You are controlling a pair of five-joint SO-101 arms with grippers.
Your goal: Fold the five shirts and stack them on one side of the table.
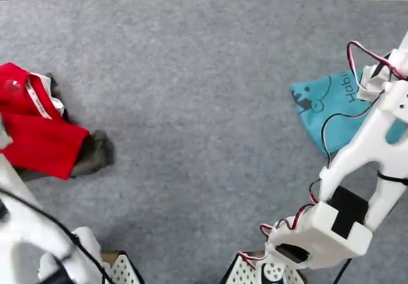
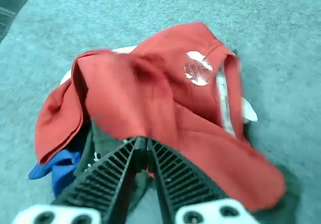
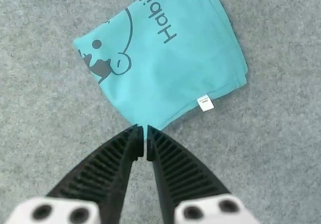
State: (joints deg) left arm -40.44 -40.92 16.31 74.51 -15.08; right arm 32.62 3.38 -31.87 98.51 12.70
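Grey tabletop (image 1: 204, 74) | my left tool (image 2: 146, 146) pinched narrow on red shirt (image 2: 150, 93) atop left-side pile (image 1: 95, 153) | right tool (image 3: 143, 133) narrow at corner of folded teal shirt (image 3: 160, 68), right side | risk: I judge lifting red may drag garments beneath.

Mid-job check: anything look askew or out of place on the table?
Nothing damaged. The red shirt lies crumpled, unfolded, on a heap of other garments at the left of the table, its edge pinched in the left gripper. The teal shirt on the right is folded but lies skewed to the table's edge.
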